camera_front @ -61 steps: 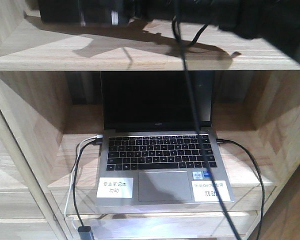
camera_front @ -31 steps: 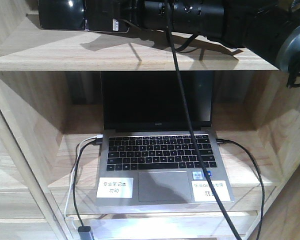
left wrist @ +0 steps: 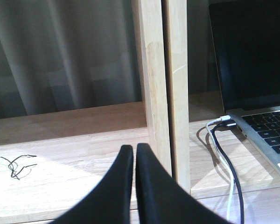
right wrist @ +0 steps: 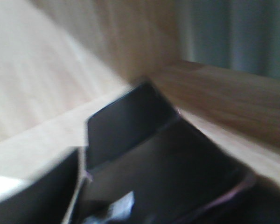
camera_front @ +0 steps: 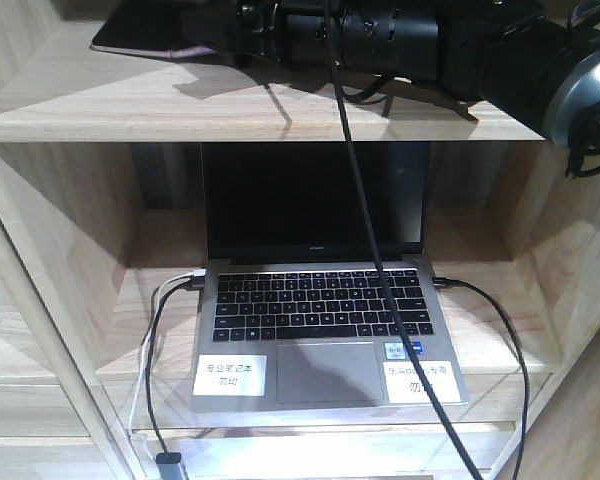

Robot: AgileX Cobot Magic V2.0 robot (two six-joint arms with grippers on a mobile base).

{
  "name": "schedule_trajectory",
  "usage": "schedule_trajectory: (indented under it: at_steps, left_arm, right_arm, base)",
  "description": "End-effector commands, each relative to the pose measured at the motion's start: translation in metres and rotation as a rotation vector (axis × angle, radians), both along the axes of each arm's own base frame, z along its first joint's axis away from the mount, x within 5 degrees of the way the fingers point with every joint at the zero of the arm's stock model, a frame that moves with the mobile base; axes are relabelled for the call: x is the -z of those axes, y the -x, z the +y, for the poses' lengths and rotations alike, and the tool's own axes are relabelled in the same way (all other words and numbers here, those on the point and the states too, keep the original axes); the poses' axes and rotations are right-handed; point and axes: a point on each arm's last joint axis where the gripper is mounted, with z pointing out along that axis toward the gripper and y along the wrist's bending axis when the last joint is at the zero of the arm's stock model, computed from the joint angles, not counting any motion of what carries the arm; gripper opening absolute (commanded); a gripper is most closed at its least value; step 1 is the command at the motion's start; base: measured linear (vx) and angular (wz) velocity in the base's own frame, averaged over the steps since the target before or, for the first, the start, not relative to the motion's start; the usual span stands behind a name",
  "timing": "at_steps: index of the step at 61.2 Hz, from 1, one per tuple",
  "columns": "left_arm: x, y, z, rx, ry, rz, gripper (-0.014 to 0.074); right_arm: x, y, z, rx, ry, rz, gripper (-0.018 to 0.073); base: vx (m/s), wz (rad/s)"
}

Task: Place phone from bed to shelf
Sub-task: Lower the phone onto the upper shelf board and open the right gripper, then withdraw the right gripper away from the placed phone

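Note:
The phone (camera_front: 140, 35) is a thin dark slab lying nearly flat at the far left of the shelf's top board (camera_front: 280, 115). My right gripper (camera_front: 223, 36) reaches in from the right and is shut on its near end. In the blurred right wrist view the phone (right wrist: 130, 116) runs out from between the gripper (right wrist: 149, 186) over the pale shelf board (right wrist: 37, 93). My left gripper (left wrist: 134, 148) is shut on nothing, low in front of a shelf upright (left wrist: 154, 70). The bed is out of view.
An open grey laptop (camera_front: 320, 320) with two white labels fills the middle compartment. Cables (camera_front: 155, 340) hang off its left side and another off its right (camera_front: 500, 340). The right arm's black cable (camera_front: 380, 260) drops across the laptop. A small wire tangle (left wrist: 16, 164) lies on the left board.
The phone has tipped from facing the camera to lying almost flat on the top board. The right arm has moved down and to the left with it.

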Motion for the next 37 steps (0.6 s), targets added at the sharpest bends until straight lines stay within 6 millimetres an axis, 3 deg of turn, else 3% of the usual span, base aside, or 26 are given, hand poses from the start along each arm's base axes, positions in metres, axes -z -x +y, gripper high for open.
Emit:
schedule_trajectory:
  at_steps: [1,21,37]
  left_arm:
    - [-0.014,0.001,0.0,-0.003,0.017,-0.097,0.0001]
    - [-0.014,0.001,0.0,-0.003,0.017,-0.097,0.0001]
    - [-0.014,0.001,0.0,-0.003,0.017,-0.097,0.0001]
  right_arm:
    - [-0.036,0.012,-0.008,0.032,-0.065,-0.076,0.065]
    - [-0.048,0.022,-0.016,0.047,0.06,-0.176,0.0601]
    - [-0.077,0.044,-0.025,0.052,0.039,-0.245,0.0529]
  base:
    - [0.0,0.0]
    - [0.0,0.0]
    - [0.0,0.0]
